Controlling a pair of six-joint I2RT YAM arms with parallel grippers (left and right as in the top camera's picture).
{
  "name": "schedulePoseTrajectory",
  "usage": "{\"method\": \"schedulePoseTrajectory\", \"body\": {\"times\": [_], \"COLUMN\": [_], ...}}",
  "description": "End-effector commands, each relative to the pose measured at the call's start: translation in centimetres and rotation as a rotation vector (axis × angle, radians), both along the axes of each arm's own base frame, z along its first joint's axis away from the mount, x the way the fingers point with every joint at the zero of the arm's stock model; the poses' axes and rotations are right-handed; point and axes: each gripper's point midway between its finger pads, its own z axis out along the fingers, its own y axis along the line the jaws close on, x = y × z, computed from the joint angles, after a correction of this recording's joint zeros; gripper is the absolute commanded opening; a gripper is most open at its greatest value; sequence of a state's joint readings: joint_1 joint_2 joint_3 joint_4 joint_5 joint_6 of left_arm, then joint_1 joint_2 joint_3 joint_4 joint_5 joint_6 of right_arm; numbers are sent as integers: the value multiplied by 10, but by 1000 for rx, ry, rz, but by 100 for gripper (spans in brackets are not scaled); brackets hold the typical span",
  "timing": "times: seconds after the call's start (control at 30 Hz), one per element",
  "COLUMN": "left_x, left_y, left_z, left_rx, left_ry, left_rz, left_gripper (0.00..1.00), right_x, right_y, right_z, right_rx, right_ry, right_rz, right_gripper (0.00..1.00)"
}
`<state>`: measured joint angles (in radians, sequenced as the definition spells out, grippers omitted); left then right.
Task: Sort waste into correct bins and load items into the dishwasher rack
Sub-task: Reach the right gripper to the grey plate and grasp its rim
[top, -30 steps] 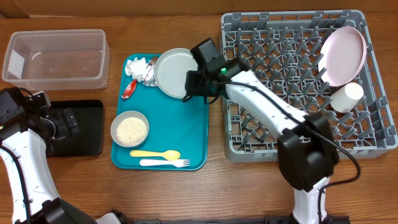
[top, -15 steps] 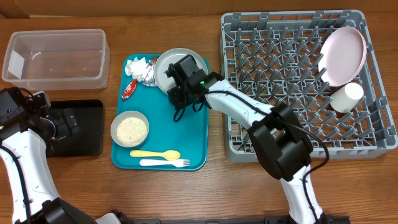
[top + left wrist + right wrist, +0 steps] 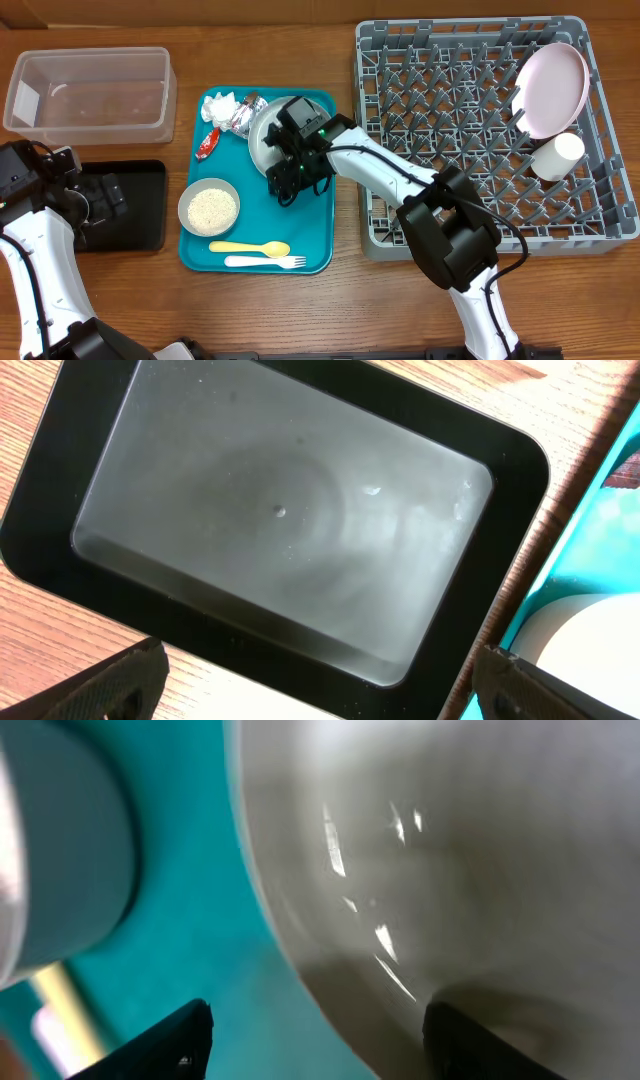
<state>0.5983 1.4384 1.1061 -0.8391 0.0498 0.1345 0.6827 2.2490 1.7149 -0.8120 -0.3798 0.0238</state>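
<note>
My right gripper [image 3: 288,172] hangs low over the teal tray [image 3: 300,235], open, its fingers either side of the near rim of the grey plate [image 3: 262,135]. In the right wrist view the grey plate [image 3: 460,850] fills the upper right, between the open gripper's [image 3: 320,1040] fingers. The crumpled napkin [image 3: 222,103], foil wrapper [image 3: 240,117] and red packet [image 3: 207,145] lie at the tray's far left. The small grey bowl [image 3: 209,208] holds the rice. The yellow spoon [image 3: 250,247] and white fork [image 3: 266,262] lie at the tray's front. My left gripper [image 3: 105,195] hovers open and empty over the black tray [image 3: 300,520].
The grey dishwasher rack [image 3: 470,200] stands at the right, with the pink plate [image 3: 552,88] upright and the white cup [image 3: 557,155] at its far right. The clear tub [image 3: 90,90] sits at the back left, behind the black tray [image 3: 145,215].
My right gripper has moved left from the rack's edge over the grey plate, then toward the plate's near rim. The left arm has not moved.
</note>
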Motion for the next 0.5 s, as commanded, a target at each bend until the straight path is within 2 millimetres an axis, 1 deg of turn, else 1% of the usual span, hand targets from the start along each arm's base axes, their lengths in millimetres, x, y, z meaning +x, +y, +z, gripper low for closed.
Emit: {"method": "schedulePoseTrajectory", "body": {"times": [0.0, 0.1, 0.17, 0.27, 0.33, 0.37, 0.4, 0.47], "left_x": [4, 4, 4, 4, 4, 5, 4, 4], "left_y": [4, 4, 4, 4, 4, 4, 4, 4], "left_z": [7, 7, 7, 7, 7, 7, 7, 7], "left_rx": [7, 7, 7, 7, 7, 7, 7, 7], "left_ry": [-21, -21, -21, -21, -21, -21, -21, -21], "left_rz": [-11, -11, -11, -11, -11, -11, -11, -11], "left_gripper": [100, 100, 100, 100, 100, 100, 100, 100], "right_x": [-32, -53, -64, -80, -77, -71, -60, -42], "right_y": [21, 39, 47, 58, 57, 53, 46, 36], "right_z": [17, 40, 45, 48, 47, 45, 44, 54], "right_rx": [119, 251, 285, 298, 261, 216, 155, 98], "right_ry": [68, 98, 116, 108, 63, 20, -38, -129], "right_rz": [128, 246, 279, 340, 341, 328, 300, 261], "right_gripper": [72, 73, 73, 73, 76, 77, 78, 79]}}
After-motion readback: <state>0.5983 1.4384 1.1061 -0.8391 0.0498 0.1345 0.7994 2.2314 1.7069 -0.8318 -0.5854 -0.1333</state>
